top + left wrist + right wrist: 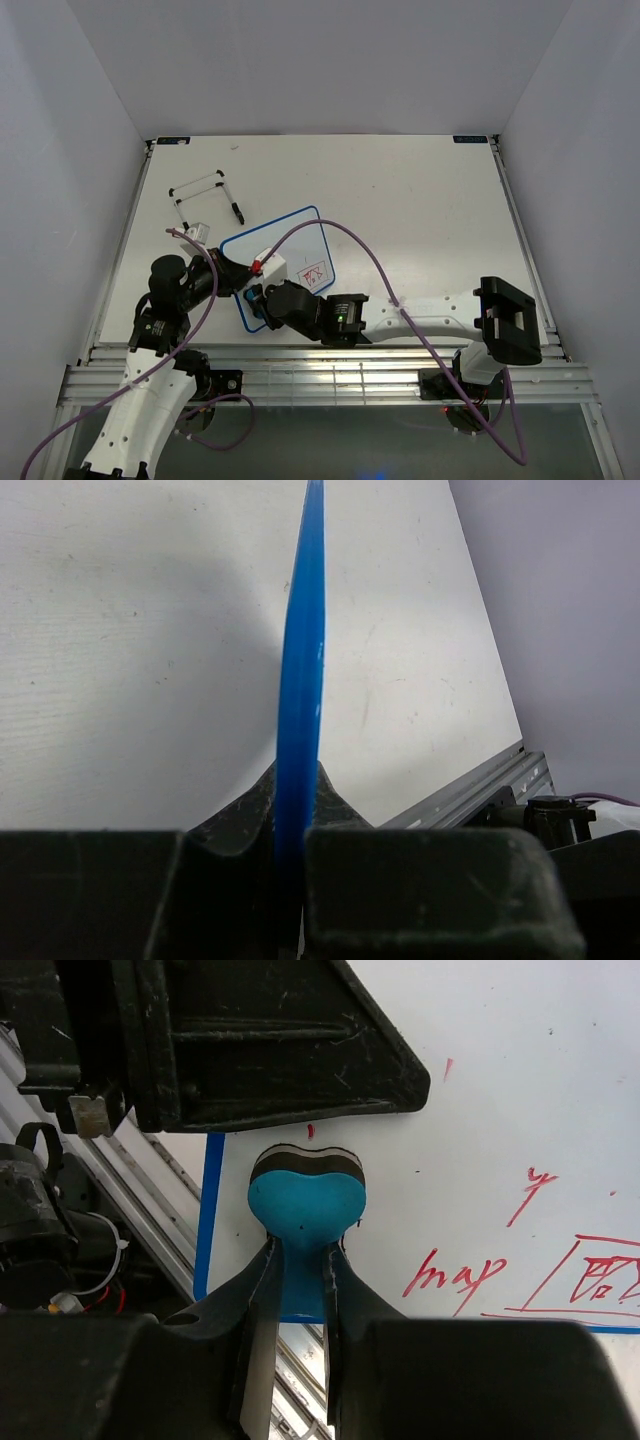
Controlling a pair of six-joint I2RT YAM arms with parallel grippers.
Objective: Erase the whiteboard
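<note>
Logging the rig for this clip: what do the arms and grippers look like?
The left arm and right arm have white links and black joints. Each trails a purple cable. The left gripper and right gripper are scuffed black.

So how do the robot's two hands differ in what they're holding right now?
The left hand pinches the whiteboard by its thin blue frame; the right hand pinches a small eraser. The left hand sits at the board's edge, seeing it edge-on, while the right hand is over the board's white face, its eraser's dark pad pointed at it, near red writing. Both hands are shut on something blue.
</note>
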